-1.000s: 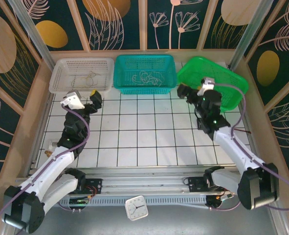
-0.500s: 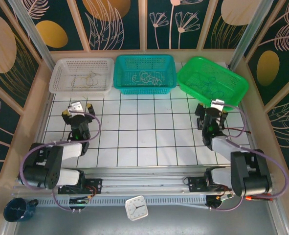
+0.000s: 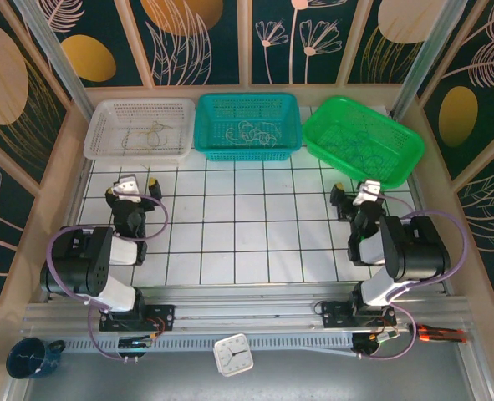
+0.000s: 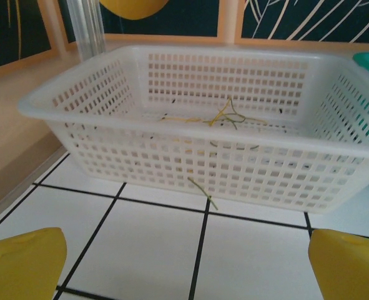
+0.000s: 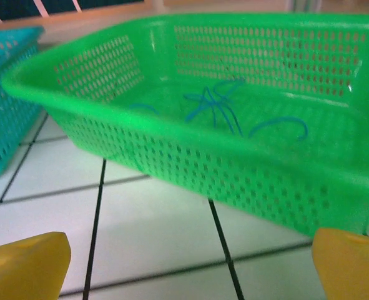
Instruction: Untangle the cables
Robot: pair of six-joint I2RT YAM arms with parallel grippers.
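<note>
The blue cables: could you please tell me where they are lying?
In the top view, the blue cables lie inside the green basket at the far right of the table, beside the teal basket.

Top camera: above, behind my arm bases, down onto white tiled table. Left wrist camera: low, close behind my left gripper, facing white perforated plastic basket. Right: likewise, right gripper, green perforated plastic basket. Top view shares both.
</note>
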